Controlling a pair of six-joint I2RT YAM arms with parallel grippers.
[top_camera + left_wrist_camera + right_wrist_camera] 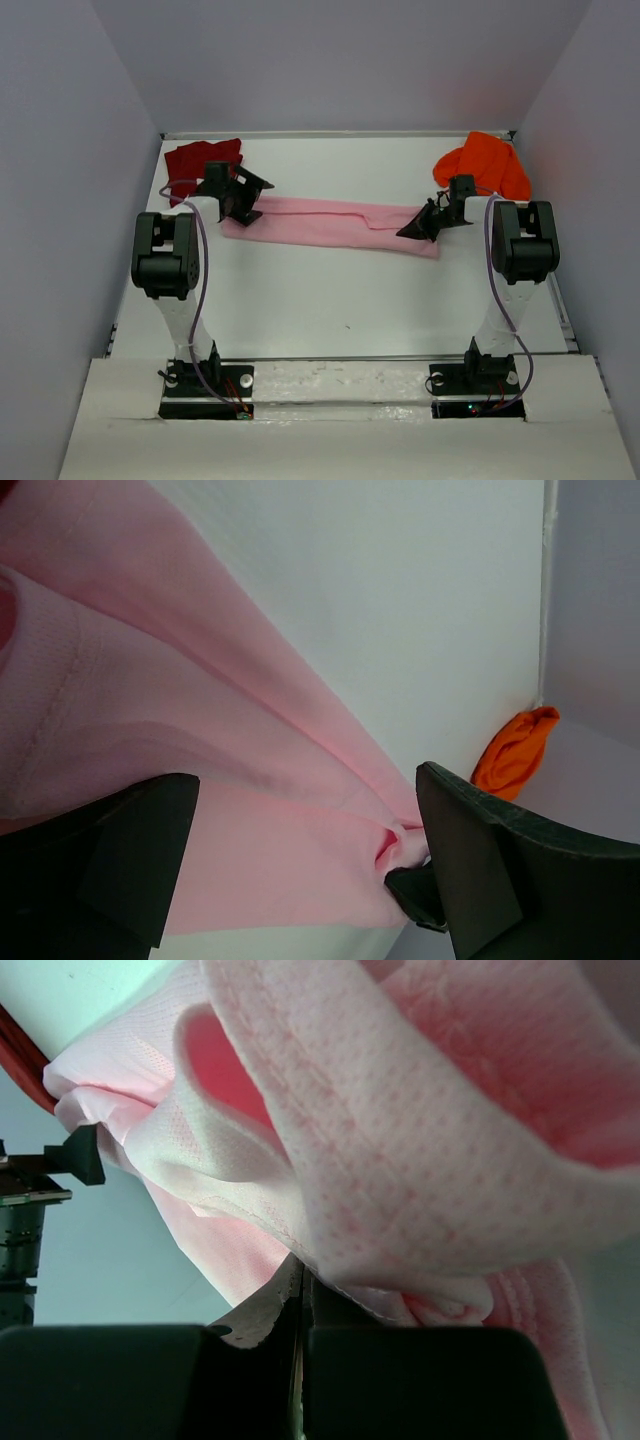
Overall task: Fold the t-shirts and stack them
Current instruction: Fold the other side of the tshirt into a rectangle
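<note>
From above: a light pink t-shirt (330, 225) lies stretched in a long, narrow band across the far half of the white tabletop (350, 300), running from left to right between the two arms. The left claw (240, 195) sits over the band's left end and the right claw (430, 220) at its right end. A dark red t-shirt (200, 160) is bunched in the far left corner, just behind the left claw. A bright orange t-shirt (490, 165) is heaped in the far right corner, behind the right claw.

Left wrist: the left claw's jaws stand wide apart, one on either side of the pink cloth, gripping nothing. The fabric runs away in long folds and draws to a point near the right-hand finger. The orange shirt shows small against the far wall.

Right wrist: the right claw's jaws are pressed together, with a fold of the pink shirt's edge caught between them. Bunched cloth and a stitched hem fill nearly the whole frame above the fingers.
</note>
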